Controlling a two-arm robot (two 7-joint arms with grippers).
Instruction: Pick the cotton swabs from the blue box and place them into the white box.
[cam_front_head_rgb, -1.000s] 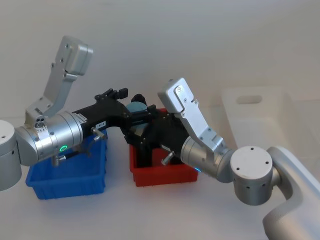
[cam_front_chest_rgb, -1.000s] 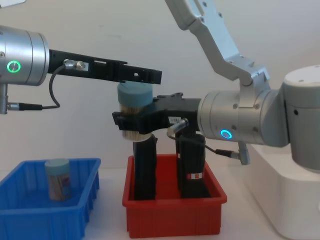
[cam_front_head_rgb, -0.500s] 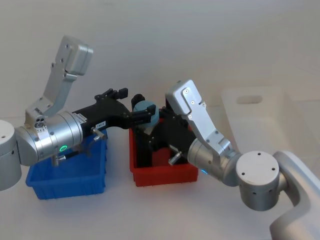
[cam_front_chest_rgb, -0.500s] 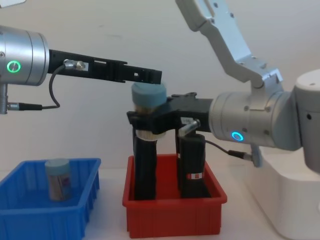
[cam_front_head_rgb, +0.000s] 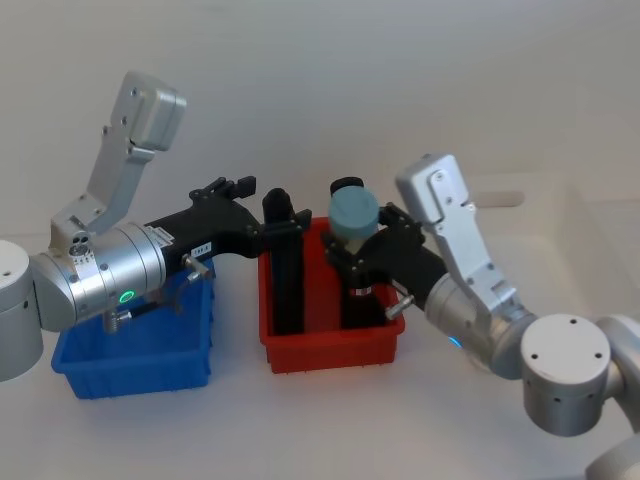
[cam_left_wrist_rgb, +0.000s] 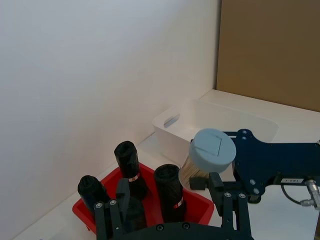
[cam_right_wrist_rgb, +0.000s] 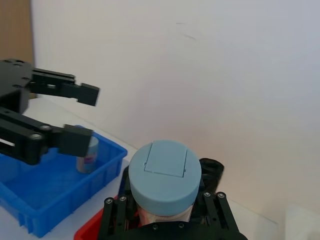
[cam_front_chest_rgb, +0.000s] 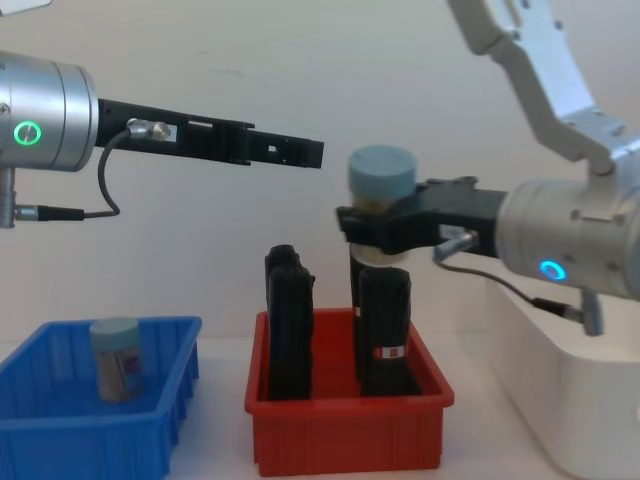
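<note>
The right gripper (cam_front_chest_rgb: 378, 226) has carried the small clear cylindrical cotton swab tub with the pale blue-grey lid (cam_front_chest_rgb: 381, 175) to the right, away from the left gripper (cam_front_chest_rgb: 305, 153), since a second ago. Its fingers are clamped on the tub's clear body, holding it upright. Directly beneath it stand tall black objects (cam_front_chest_rgb: 385, 330) in a shallow red plastic bin (cam_front_chest_rgb: 350, 438). The large smooth white plastic box (cam_front_chest_rgb: 545, 395) sits lower down, off the right gripper's right side. The left gripper stays level with the tub's lid, its fingers spread wide and holding nothing. Well below and left of it, a second swab tub (cam_front_chest_rgb: 115, 358) stands in the shallow bright blue plastic box (cam_front_chest_rgb: 150, 425).
</note>
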